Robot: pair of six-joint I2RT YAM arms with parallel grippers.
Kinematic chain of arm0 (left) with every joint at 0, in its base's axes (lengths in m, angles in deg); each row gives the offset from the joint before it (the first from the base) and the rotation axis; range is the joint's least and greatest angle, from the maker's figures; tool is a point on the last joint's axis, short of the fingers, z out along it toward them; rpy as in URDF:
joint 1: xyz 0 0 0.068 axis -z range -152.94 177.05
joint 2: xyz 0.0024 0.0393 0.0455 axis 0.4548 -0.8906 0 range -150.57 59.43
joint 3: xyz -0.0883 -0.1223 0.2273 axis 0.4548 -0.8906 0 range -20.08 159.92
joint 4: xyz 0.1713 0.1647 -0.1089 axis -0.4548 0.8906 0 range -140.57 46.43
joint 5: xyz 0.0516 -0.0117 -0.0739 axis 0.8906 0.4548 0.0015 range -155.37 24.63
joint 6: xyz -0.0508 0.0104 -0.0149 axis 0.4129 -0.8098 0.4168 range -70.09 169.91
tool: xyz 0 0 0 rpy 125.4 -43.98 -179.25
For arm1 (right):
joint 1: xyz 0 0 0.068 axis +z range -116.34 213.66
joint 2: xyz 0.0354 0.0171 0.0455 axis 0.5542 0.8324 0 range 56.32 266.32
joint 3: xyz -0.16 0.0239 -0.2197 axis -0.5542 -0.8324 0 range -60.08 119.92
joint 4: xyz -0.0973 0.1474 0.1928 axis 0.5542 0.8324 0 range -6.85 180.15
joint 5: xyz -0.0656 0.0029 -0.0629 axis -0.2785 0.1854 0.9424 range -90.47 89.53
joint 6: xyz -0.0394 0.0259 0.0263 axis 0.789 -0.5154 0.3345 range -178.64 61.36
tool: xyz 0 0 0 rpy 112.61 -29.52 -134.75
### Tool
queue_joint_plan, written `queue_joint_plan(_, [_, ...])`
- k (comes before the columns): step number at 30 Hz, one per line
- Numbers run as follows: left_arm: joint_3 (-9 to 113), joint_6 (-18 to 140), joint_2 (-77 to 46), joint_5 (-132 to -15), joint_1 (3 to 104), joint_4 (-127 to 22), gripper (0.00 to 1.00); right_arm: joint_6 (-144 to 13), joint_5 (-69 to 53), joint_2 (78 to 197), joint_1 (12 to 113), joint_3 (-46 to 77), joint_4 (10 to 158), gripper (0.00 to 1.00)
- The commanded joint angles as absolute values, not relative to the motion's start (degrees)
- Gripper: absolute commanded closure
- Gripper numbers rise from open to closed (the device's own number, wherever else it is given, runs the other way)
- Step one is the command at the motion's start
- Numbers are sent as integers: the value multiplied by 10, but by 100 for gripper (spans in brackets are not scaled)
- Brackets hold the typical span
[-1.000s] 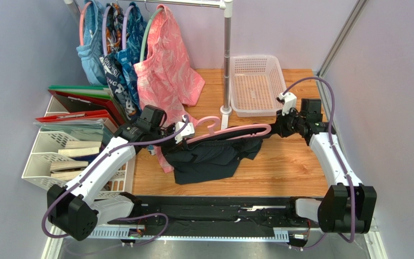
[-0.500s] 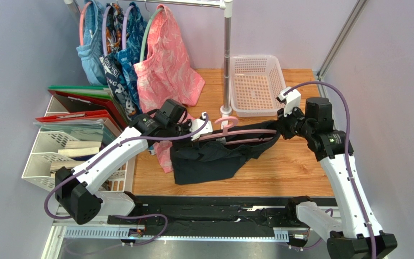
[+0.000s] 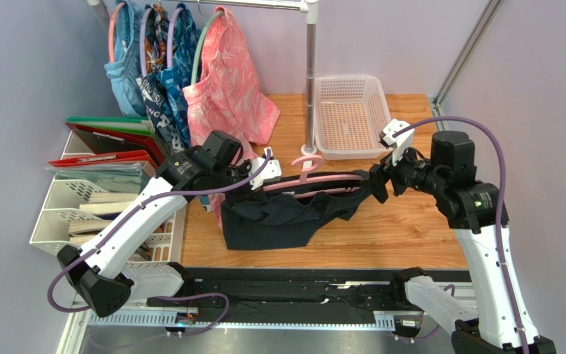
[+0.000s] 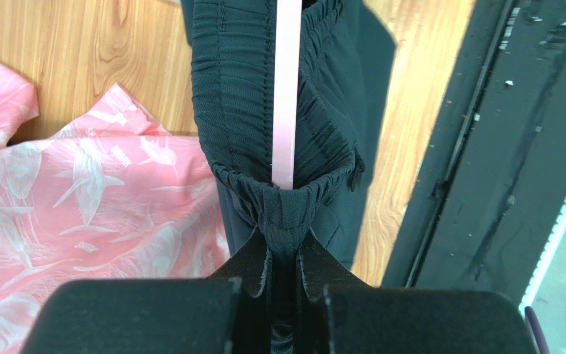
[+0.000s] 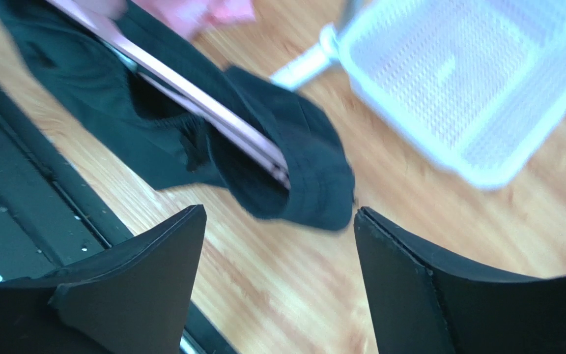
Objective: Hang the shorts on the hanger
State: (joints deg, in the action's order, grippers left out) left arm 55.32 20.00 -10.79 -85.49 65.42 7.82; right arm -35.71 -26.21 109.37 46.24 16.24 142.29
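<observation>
The black shorts [image 3: 271, 217] hang by their waistband along the thin pink hanger [image 3: 315, 179], held above the wooden table. My left gripper [image 3: 260, 175] is shut on the left end of the waistband. In the left wrist view, bunched black fabric [image 4: 242, 88] is pinched between the jaws [image 4: 286, 251], and the pink bar [image 4: 287, 88] runs into it. My right gripper [image 3: 377, 184] stands open just off the right end. In the right wrist view its fingers [image 5: 280, 214] are spread, with the shorts' end [image 5: 293, 177] and hanger bar [image 5: 212, 110] just beyond them, untouched.
A white basket [image 3: 349, 110] sits at the back right beside the rack pole [image 3: 310, 81]. A pink leaf-print garment [image 3: 227, 81] and blue patterned ones [image 3: 157, 66] hang from the rail. File trays [image 3: 79, 206] line the left. A black strip [image 3: 301, 284] runs along the near edge.
My right gripper has opened and let go of the right end of the shorts. The left arm has lifted the left end of the shorts a little.
</observation>
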Motion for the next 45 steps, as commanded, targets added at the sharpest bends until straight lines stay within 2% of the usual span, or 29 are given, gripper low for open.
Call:
queue_joint_plan(1, [599,165,-79,-925,654,83,100,-269,-412,1103,474,211,1398,21])
queue_joint_plan(9, [638,132,-92,-965,653,108,100,-218,-406,1153,608,225,1368,22])
queue_joint_plan(17, [667,117,-101,-1008,655,124,100,-253,-364,1186,736,196,1281,33])
queue_joint_plan(20, [681,106,-104,-1024,654,143,100,-247,-353,1204,758,196,1270,55])
queue_joint_plan(21, [683,108,-103,-1029,654,144,100,-245,-344,1207,765,198,1267,75])
queue_joint_plan(23, [684,120,-99,-1027,654,143,100,-245,-333,1208,768,199,1263,100])
queue_joint_plan(26, [680,143,-82,-1012,654,129,98,-247,-297,1200,769,202,1258,100])
queue_joint_plan(27, [678,150,-69,-1004,654,125,93,-252,-277,1191,768,203,1258,100])
queue_joint_plan(28, [677,156,-62,-998,653,121,76,-256,-267,1186,768,205,1261,100])
queue_joint_plan(31, [673,178,-23,-993,638,99,54,-281,-226,1179,766,224,1285,100])
queue_joint_plan(33, [650,196,7,-985,636,64,51,-300,-210,1173,765,232,1290,100])
queue_joint_plan(37, [574,192,114,-989,638,-2,35,-377,-182,1166,765,246,1303,100])
queue_joint_plan(43, [518,93,143,-973,695,-37,36,-441,-180,1178,765,261,1305,100])
queue_joint_plan(45, [530,33,122,-929,752,-34,39,-449,-181,1185,765,268,1305,100])
